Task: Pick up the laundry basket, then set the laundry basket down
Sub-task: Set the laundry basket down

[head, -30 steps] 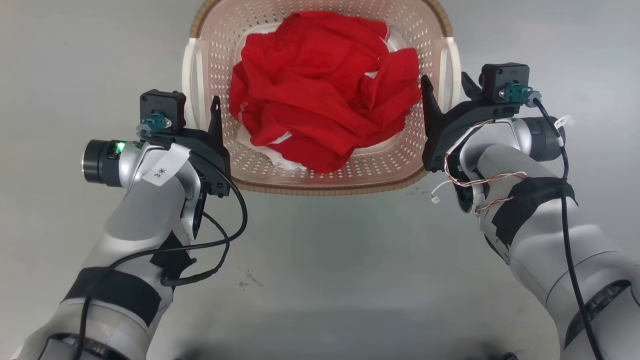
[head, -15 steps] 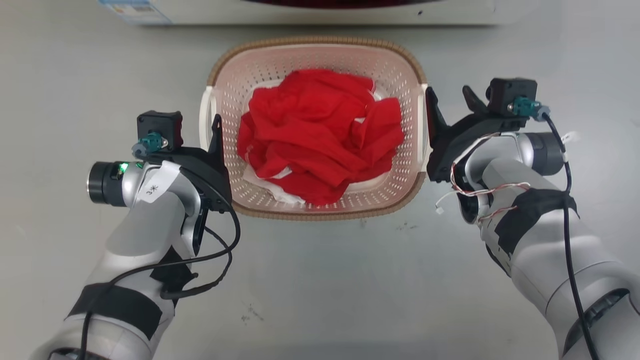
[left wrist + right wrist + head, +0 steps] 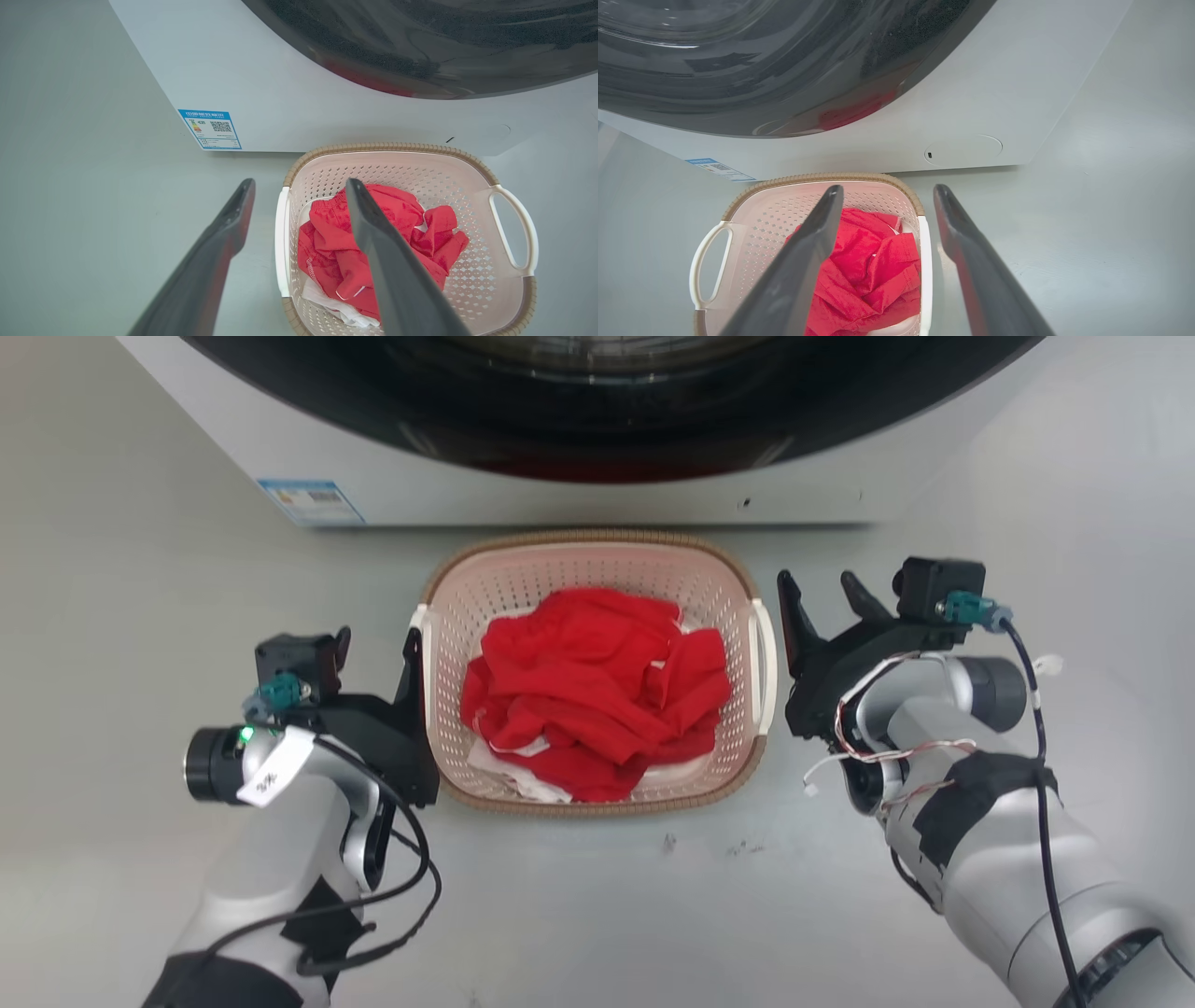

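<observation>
Grey floor (image 3: 597, 915) carries the laundry basket (image 3: 579, 574), set between your arms. Close unevenly and one white handle (image 3: 764, 663) slips, tipping it; an inner finger could also snag the red clothing (image 3: 597, 709). Left gripper (image 3: 375, 639) and right gripper (image 3: 817, 583) hang beside it, fingers spread open, holding nothing, pointing toward the washing machine (image 3: 560, 485).

The right gripper (image 3: 888, 188), jaws parted, frames the laundry basket (image 3: 775, 214) holding red clothes (image 3: 873, 275).

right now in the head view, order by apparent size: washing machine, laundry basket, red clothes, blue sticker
1. washing machine (cropped)
2. laundry basket
3. red clothes
4. blue sticker
</observation>
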Robot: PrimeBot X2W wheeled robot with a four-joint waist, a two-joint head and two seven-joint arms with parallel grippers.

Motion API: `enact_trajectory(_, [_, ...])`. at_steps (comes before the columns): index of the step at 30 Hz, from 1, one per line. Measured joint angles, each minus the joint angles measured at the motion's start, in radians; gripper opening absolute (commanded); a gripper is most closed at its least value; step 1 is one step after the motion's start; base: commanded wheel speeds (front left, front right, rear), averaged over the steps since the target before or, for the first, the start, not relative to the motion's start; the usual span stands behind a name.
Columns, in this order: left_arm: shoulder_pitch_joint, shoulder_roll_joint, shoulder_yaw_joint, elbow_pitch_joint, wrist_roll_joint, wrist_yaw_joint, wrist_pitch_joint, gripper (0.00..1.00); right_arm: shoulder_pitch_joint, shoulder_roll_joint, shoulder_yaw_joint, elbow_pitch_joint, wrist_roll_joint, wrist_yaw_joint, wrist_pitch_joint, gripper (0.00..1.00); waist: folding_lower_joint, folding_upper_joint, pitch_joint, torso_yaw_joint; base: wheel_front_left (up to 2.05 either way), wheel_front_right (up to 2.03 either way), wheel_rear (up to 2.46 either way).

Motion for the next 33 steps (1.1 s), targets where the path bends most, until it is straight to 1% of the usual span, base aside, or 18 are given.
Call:
enact_trajectory(6, [0.109, 0.015, 0.029, -0.081, 0.009, 0.011, 0.0, 1.0, 0.084, 0.001, -0.056, -0.05, 0.0, 0.0, 0.0, 1.0, 0.0, 0.0, -0.088, -0.003, 0.0, 0.0, 0.0])
enact_trajectory(9, [0.177, 0.026, 0.052, -0.124, 0.016, 0.023, 0.0, 1.0, 0.133, 0.001, -0.079, -0.077, -0.004, -0.006, 0.0, 1.0, -0.0001, 0.0, -0.132, -0.005, 0.0, 0.0, 0.0])
enact_trajectory(17, [0.349, 0.033, 0.087, -0.246, 0.06, 0.048, 0.0, 1.0, 0.28, -0.012, -0.114, -0.164, -0.073, -0.019, 0.0, 1.0, -0.0002, -0.0001, -0.251, -0.007, 0.0, 0.0, 0.0])
enact_trajectory(25, [0.527, 0.042, 0.115, -0.376, 0.114, 0.07, 0.0, 1.0, 0.453, -0.017, -0.154, -0.27, -0.142, -0.046, 0.0, 1.0, -0.0001, -0.0001, -0.369, -0.006, 0.0, 0.0, 0.0])
enact_trajectory(29, [0.629, 0.044, 0.132, -0.453, 0.132, 0.073, 0.0, 1.0, 0.556, -0.025, -0.176, -0.333, -0.174, -0.062, 0.0, 1.0, -0.0002, -0.0001, -0.428, -0.007, 0.0, 0.0, 0.0])
enact_trajectory(33, [0.73, 0.062, 0.156, -0.535, 0.157, 0.08, 0.0, 1.0, 0.644, -0.041, -0.202, -0.414, -0.221, -0.072, 0.0, 1.0, -0.0002, -0.0001, -0.48, -0.009, 0.0, 0.0, 0.0])
